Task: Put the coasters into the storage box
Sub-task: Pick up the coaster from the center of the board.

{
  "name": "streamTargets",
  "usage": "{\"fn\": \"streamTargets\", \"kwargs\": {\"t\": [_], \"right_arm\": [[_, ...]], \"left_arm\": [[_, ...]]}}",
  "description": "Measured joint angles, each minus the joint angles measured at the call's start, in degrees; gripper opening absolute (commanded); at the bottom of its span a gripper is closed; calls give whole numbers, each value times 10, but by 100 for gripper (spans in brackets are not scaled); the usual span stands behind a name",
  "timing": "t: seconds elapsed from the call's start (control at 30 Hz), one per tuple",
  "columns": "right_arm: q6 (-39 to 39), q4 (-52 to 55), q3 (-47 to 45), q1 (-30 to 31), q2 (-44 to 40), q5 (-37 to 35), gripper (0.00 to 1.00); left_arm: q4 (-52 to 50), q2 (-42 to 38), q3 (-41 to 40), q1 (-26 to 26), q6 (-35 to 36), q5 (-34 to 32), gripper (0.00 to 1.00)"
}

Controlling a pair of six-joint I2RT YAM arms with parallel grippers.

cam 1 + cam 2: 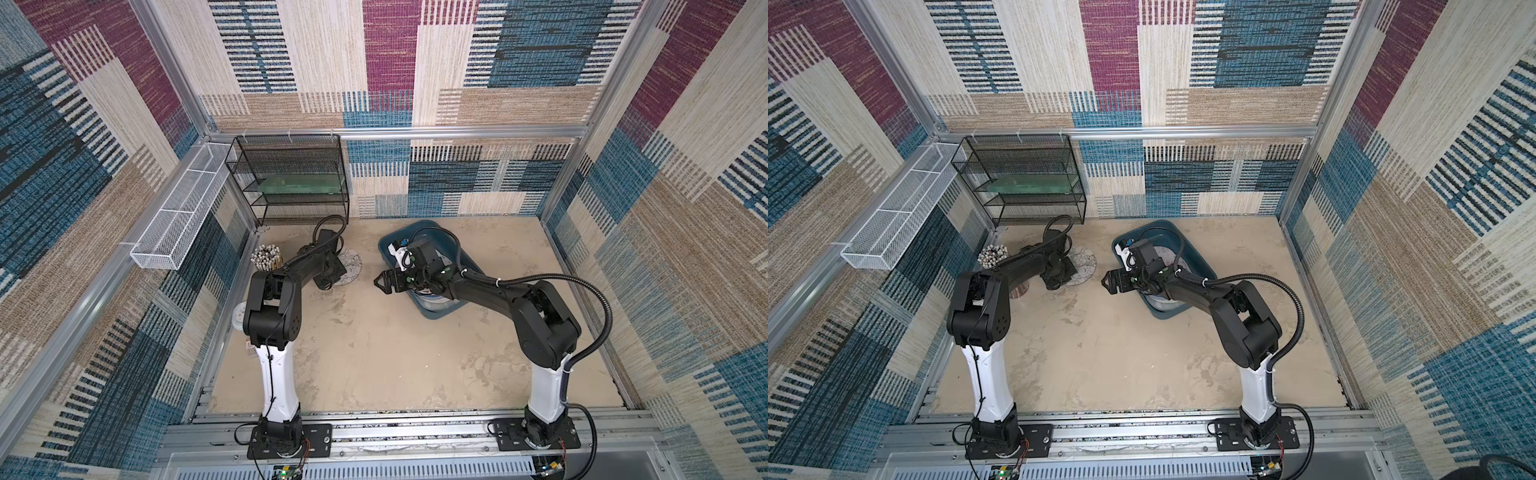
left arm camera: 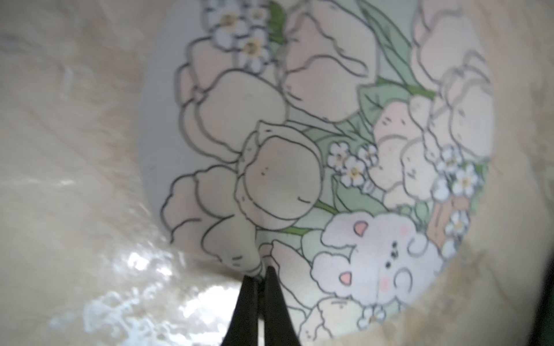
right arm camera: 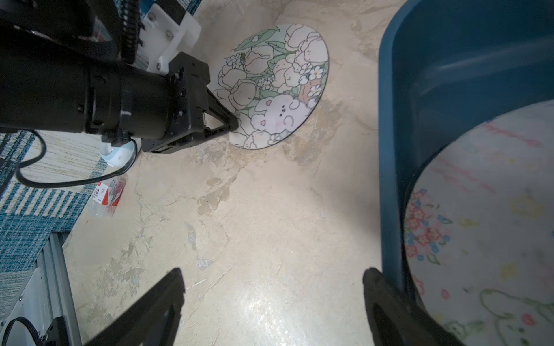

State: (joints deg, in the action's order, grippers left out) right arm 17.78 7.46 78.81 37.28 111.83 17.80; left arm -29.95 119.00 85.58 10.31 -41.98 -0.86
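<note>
Where the left gripper [image 2: 263, 271] was set near the far left corner of the tabletop [image 1: 374, 353], just in front of the black wire rack [image 1: 286, 183], its fingers were seen fully closed on the rim of a coaster [image 2: 299, 119]. A small pucker of that rim was pinched up between the tips, while the rest of the mat was left lying on the surface. The coaster was judged to be thin, light and floppy, so it could be expected to droop from the pinch once raised and might slip out if swung sharply. With the mat lying flat, the rim was judged the only place where a hold could be taken. It was shown as a round pastel disc printed with pale, dark-outlined tulips, green leaves, small white blossoms and a lilac-white bunny with pink ears. Further right, the right gripper [image 3: 274, 278] was held with its jaws spread wide and nothing between them, just beside the near left wall of the storage box [image 3: 419, 90]. That teal-blue tub was placed toward the far edge, about midway along it. Other coasters [image 3: 479, 209] were seen inside it, the top one pale with red and blue flowers.
</note>
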Motion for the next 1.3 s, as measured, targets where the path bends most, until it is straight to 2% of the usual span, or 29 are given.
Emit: {"fn": "streamTargets", "kwargs": {"t": [0.17,0.37,0.73,1.03,1.3], "right_arm": [[4,6,23,10,26,1,95],[42,-17,28,13,47,28,95],[142,-38,22,20,98,61,95],[219,-139,-26,25,101,78,95],[254,-152,-26,43,103,78,95]], "left_arm": [[-13,-37,-7,14,2,60,0],[-14,-82,-35,17,4,85,0],[-7,-144,-96,32,4,103,0],[14,-175,-133,44,4,113,0],[27,-225,-185,56,4,115,0]]}}
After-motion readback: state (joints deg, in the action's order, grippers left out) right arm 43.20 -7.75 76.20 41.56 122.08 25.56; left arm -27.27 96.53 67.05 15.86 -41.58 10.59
